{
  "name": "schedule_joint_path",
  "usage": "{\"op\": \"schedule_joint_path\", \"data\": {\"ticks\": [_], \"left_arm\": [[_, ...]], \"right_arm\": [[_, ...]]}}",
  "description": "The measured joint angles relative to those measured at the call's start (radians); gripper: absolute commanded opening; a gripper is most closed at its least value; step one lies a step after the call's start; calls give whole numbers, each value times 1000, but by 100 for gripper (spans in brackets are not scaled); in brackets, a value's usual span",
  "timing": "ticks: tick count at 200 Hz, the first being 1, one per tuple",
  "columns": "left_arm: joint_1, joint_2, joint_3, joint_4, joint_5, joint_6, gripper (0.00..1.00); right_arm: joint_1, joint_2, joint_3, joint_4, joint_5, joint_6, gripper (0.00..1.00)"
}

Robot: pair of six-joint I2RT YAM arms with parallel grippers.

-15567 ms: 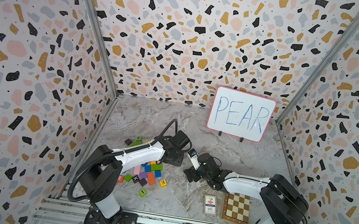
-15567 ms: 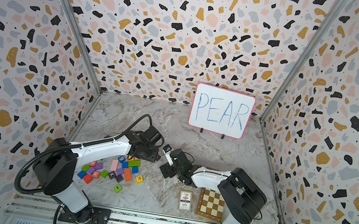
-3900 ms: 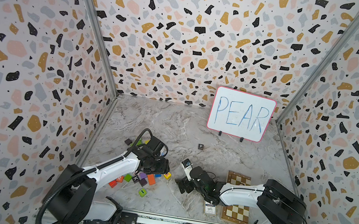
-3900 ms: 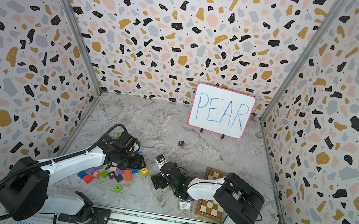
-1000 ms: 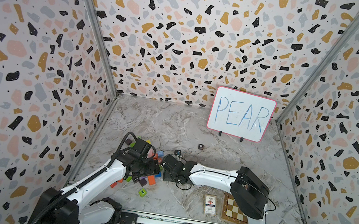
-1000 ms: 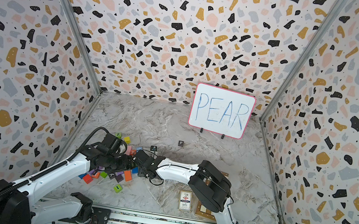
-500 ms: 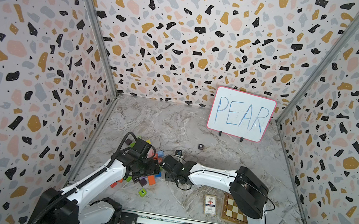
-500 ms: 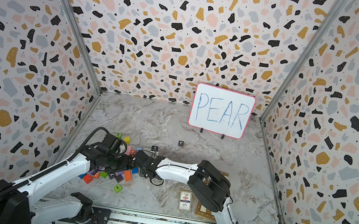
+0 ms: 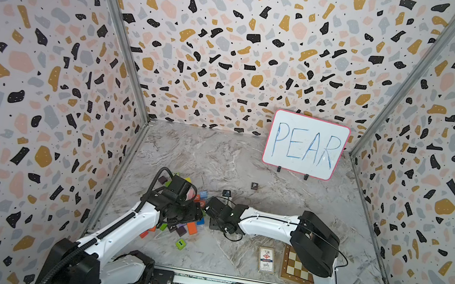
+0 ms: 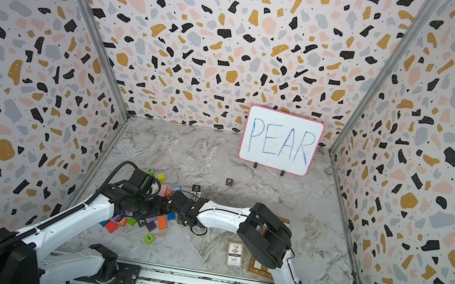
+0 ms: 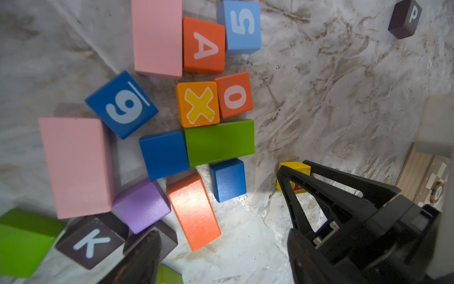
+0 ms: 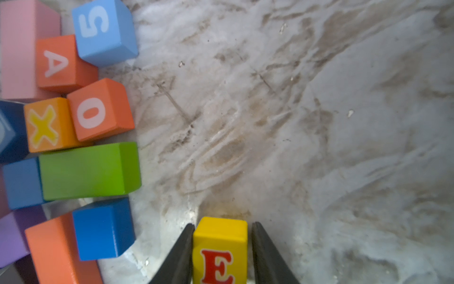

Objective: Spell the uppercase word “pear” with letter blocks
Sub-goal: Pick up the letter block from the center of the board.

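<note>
Left pincer (image 9: 186, 215): positioned above the block pile (image 9: 175, 224) at the left of the counter (image 9: 218, 153). Jaws released; nothing is seen between them.

Orange A block (image 11: 204, 45): lying in the pile, letter face up, touching a pink block (image 11: 157, 37) on one side and a light-blue 5 block (image 11: 242, 27) on the other.

Yellow E block (image 12: 218, 248): just right of the pile, near a plain blue cube (image 12: 103, 228) but apart from it.

Right pincer (image 12: 222, 224): part open around the yellow E block, not yet closed on it, one jaw at each side face.

Black P block (image 9: 254, 186): alone on the counter, well apart from the pile, in front of the whiteboard (image 9: 305, 145) lettered PEAR.

Front right: a card pack (image 9: 266, 259) just beside a chessboard (image 9: 294, 266).
</note>
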Motion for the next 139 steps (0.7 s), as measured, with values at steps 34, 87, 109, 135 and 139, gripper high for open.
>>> {"op": "schedule_joint_path", "data": {"ticks": [34,87,109,135,139], "left_arm": [[0,0,0,0,0,0,80],[0,0,0,0,0,0,80],[0,0,0,0,0,0,81],[0,0,0,1,0,0,83],[1,0,0,1,0,0,83]], "right_arm": [[2,0,0,0,8,-2,38],[2,0,-4,2,21,-3,37],[2,0,-9,8,27,-3,37],[2,-4,-19,21,38,-3,37],[2,-5,-21,22,39,-4,37]]}}
